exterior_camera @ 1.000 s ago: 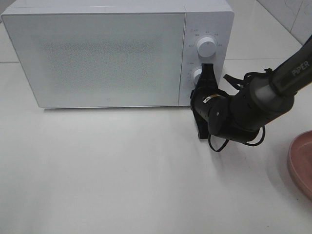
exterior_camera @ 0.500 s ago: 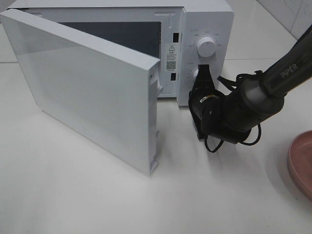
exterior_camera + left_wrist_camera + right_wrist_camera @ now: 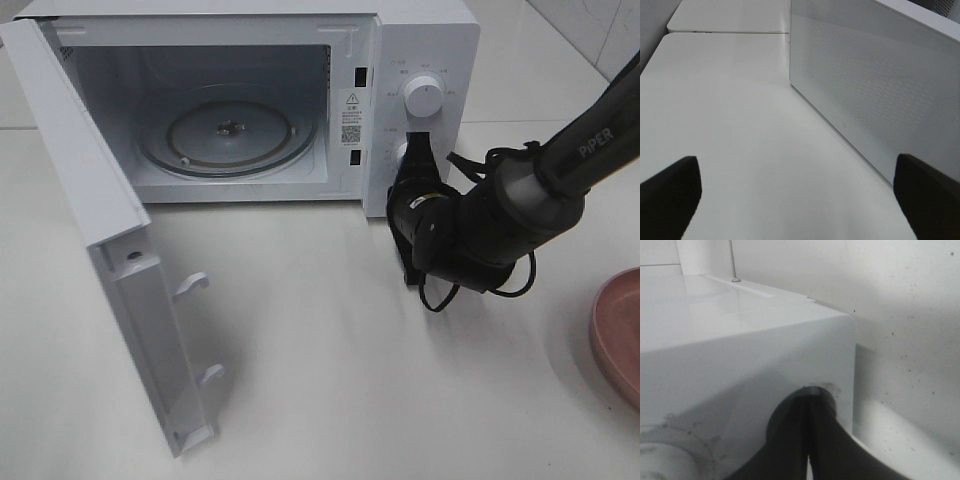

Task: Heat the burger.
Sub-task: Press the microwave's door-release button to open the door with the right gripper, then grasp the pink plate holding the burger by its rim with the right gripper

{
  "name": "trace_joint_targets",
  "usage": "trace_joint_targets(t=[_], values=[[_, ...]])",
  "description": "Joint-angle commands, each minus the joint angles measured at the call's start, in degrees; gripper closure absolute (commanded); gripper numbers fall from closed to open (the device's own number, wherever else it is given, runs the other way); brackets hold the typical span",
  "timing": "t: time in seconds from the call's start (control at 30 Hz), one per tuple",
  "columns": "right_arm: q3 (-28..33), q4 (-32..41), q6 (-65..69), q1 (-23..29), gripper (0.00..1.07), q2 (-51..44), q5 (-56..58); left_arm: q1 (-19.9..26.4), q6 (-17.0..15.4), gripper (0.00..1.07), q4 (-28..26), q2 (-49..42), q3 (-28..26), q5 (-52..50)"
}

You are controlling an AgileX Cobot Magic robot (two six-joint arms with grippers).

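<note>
While right gripper (image 3: 418, 142) seemingly touches round knob (image 3: 402, 153) — white door (image 3: 120, 270) open.

Table (image 3: 330, 400): white, glossy, fills most of the high view; soft shadows under diffuse light.
Seam (image 3: 540, 121): thin line across the tabletop, upper right.
Wall (image 3: 605, 30): white tiles, grey joints, upper right corner.
Second tabletop (image 3: 730, 17): white, rounded corners, abutting.
</note>
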Motion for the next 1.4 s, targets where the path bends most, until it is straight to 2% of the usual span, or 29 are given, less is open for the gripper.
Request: trace_joint_targets(t=[0.03,0.5,0.87,1.2,1.23,1.37,1.4], values=[[-1.72,-6.19,-0.46,-2.01,1.07,-3.09,-12.83,-0.29,-0.23,0.07,0.11,-1.03,-0.06,-0.11],[2.92,-7.79,2.86,0.74,1.07,-4.41,-5.5,-0.29,-0.23,0.07,0.11,-1.03,-0.06,-0.11],[7.56,-8.19,-2.41,0.74,1.07,-9.34,6.07,-0.29,-0.23,0.07,0.11,-1.03,-0.06,-0.11],[11.97,-13.75,-18.51,0.74,1.07,-16.5,18.45,-0.29,-0.23,0.07,0.11,-1.03,-0.06,-0.11],[12.2,-14.15,-23.38,0.74,1.07,-18.11,23.03,-0.29,-0.23,0.07,0.11,-1.03,-0.06,-0.11],[12.2,-14.27,-32.2,0.74,1.06,-19.94,28.93,-0.29,-0.23,0.07,0.11,-1.03,-0.06,-0.11],[12.2,-14.27,-39.25,0.74,1.06,-21.08,33.29,-0.29,-0.23,0.07,0.11,-1.03,-0.06,-0.11]])
